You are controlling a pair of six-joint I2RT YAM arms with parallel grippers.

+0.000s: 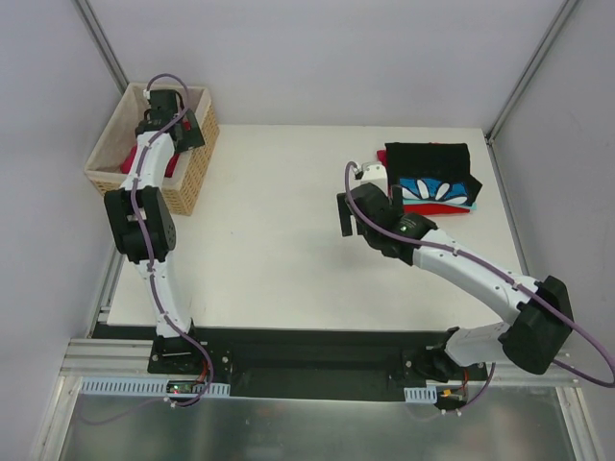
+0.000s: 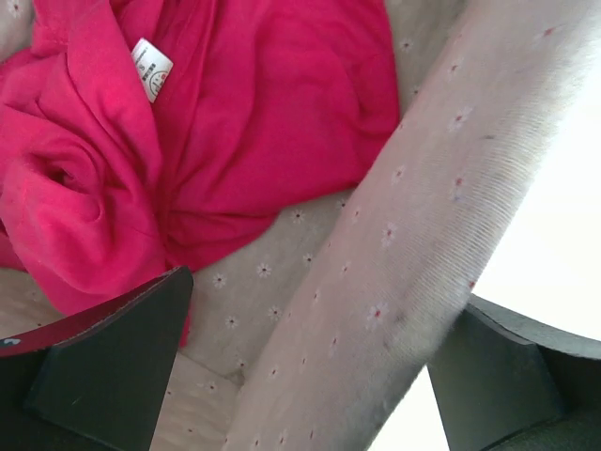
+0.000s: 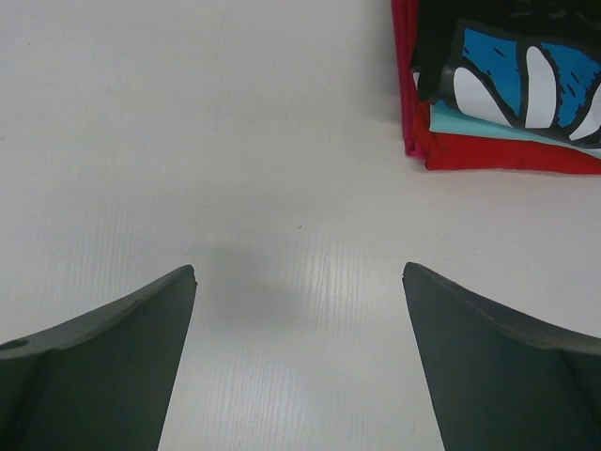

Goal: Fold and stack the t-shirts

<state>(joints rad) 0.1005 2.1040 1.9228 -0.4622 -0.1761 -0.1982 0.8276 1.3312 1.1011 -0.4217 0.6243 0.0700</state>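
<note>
A crumpled magenta-pink t-shirt [image 2: 235, 113] with a white label lies inside the wicker basket [image 1: 187, 182]. My left gripper [image 2: 315, 366] hangs open over the basket [image 1: 173, 120], holding nothing; the basket's flower-print lined rim [image 2: 413, 225] runs between its fingers. At the back right of the table lies a stack of folded t-shirts: black [image 1: 428, 158] with a print of white petals on blue on top, light teal under it, red [image 3: 507, 155] at the bottom. To the left of that stack my right gripper [image 3: 299, 357] stands open above bare table [image 1: 370, 211].
The basket stands at the table's far left corner, against the left wall. White table [image 1: 279, 240] stretches between the basket and the stack. Grey walls close in the back and both sides.
</note>
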